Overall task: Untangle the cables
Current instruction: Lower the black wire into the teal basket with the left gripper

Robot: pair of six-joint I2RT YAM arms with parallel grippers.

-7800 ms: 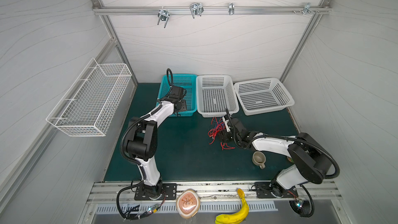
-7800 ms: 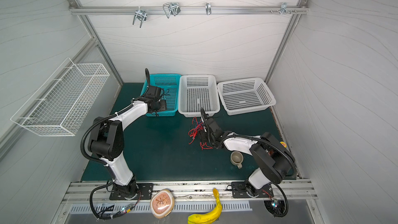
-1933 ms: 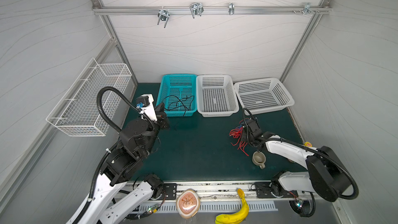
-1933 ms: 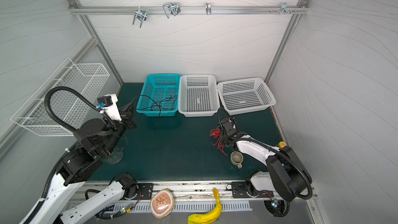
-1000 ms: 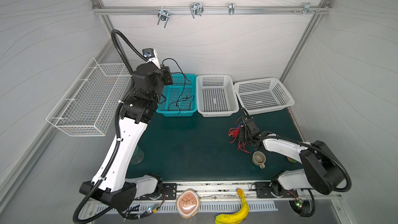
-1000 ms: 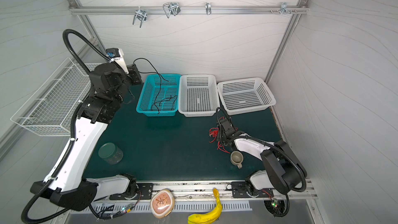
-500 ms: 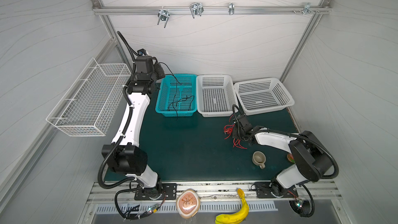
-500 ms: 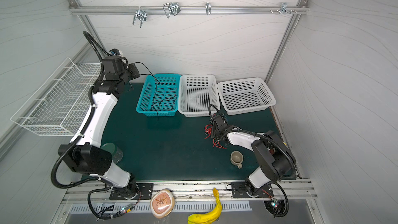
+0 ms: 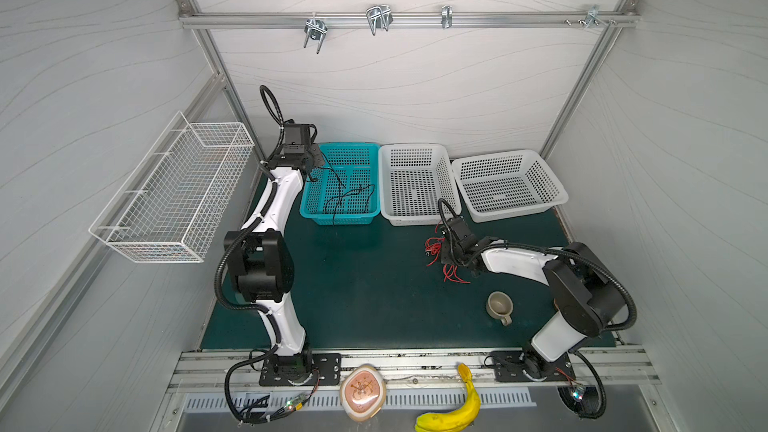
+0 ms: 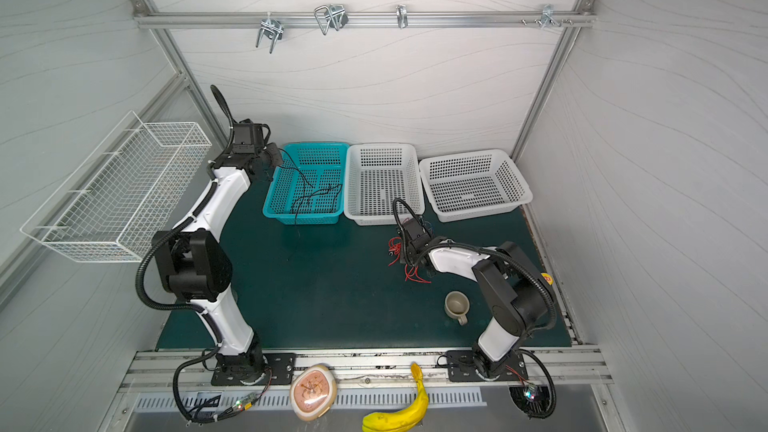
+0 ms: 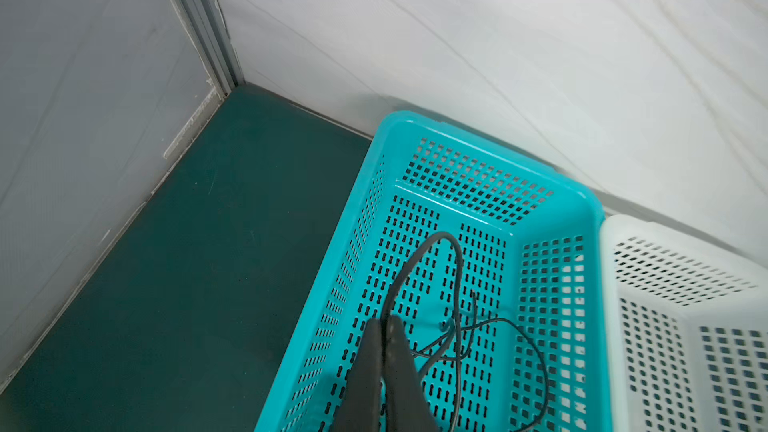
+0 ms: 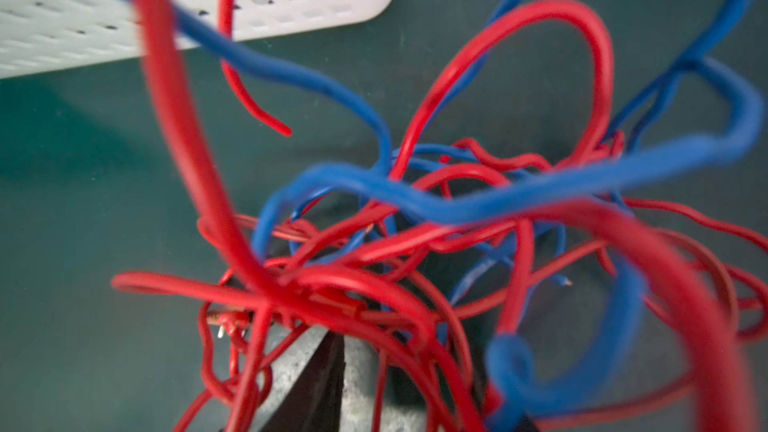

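The left fingers [image 11: 368, 363] are pressed together on one black cable [image 11: 459, 284], pinching it where it loops out past their tips. They hang over the far left corner of the teal basket [image 9: 340, 219], just inside its left wall. From the pinch the cable runs down and forward along the basket's length. Most of it lies on the basket floor, and its tail reaches the front wall.

The red and blue bundle [image 12: 457, 201] sits on the green surface [image 9: 365, 284] just in front of the middle white basket [image 9: 415, 220], well apart from the black cable. No strand joins the two. The right fingers [image 12: 303, 380] are buried in that bundle from below, with wires draped over and around them. Whether they are clamped on any strand I cannot tell.

Since the held end is above the basket and not outside its wall, letting go here would likely drop the whole cable inside. For the next strand, the right arm is already at the bundle, while the left arm is far across the surface
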